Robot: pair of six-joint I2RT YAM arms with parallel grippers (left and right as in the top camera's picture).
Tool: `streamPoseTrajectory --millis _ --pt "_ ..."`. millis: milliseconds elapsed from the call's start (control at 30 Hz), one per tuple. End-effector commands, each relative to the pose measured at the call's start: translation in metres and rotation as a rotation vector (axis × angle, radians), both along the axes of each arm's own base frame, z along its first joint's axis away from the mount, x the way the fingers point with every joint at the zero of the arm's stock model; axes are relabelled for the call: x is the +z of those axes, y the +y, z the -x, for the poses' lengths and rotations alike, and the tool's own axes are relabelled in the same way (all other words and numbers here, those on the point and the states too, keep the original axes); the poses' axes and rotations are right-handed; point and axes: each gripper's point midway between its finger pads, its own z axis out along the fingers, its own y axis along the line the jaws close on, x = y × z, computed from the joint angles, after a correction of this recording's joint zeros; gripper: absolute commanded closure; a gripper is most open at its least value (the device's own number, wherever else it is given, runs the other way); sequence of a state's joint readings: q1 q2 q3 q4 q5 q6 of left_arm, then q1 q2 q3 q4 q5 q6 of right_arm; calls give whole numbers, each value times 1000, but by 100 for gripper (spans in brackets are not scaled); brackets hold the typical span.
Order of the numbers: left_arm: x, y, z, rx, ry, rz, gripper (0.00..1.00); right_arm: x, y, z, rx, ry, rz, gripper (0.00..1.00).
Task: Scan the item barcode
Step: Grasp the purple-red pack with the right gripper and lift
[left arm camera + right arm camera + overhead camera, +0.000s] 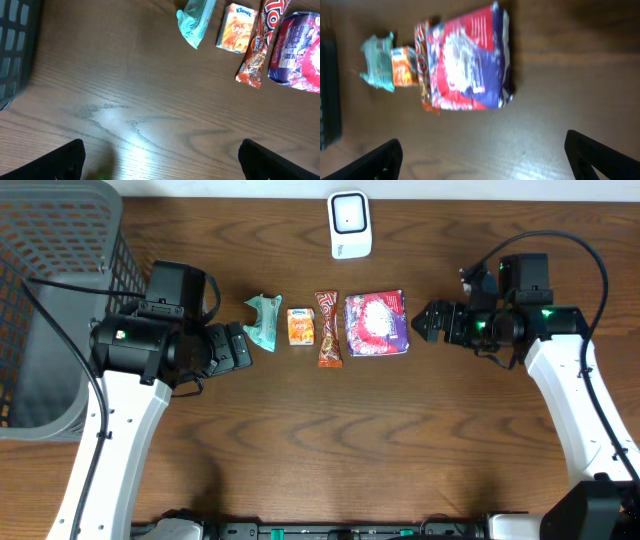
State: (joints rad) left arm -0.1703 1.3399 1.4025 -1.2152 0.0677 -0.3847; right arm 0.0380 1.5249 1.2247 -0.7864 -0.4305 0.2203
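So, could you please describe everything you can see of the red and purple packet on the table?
It is a glossy, crinkled plastic packet, roughly square, red with a white picture in the middle and purple edges carrying small print. It lies flat on the wooden table, rightmost in the row, close beside the brown-orange bar; whether they touch is unclear. Nothing grips it.

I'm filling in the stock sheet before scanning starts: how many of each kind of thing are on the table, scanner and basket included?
teal packet: 1
orange Kleenex tissue pack: 1
orange-brown snack bar: 1
red and purple bag: 1
white scanner: 1
grey mesh basket: 1
Total: 6
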Motion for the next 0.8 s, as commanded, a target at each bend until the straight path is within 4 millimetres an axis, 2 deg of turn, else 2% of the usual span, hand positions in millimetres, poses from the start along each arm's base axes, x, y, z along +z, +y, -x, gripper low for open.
streamPoseTrajectory --millis 0,100,300,500,633,733,767 --pt "-2 4 0 0 6 -20 2 3 -5 -13 -40 -40 55 1" --pt "-2 4 0 0 6 -20 2 -3 -5 -25 -35 -72 100 1" --pt "-2 4 0 0 5 -20 2 -22 22 -43 92 -102 16 1" --pt "-2 4 0 0 5 -20 2 -64 37 -59 133 -56 -61 1" --pt "-2 4 0 0 5 -20 2 -89 56 -67 200 -35 -221 1" --pt "-2 4 0 0 5 -20 2 -104 64 -68 230 -15 -302 7" --pt "-2 4 0 0 5 -20 2 -111 65 -67 235 -1 -316 11"
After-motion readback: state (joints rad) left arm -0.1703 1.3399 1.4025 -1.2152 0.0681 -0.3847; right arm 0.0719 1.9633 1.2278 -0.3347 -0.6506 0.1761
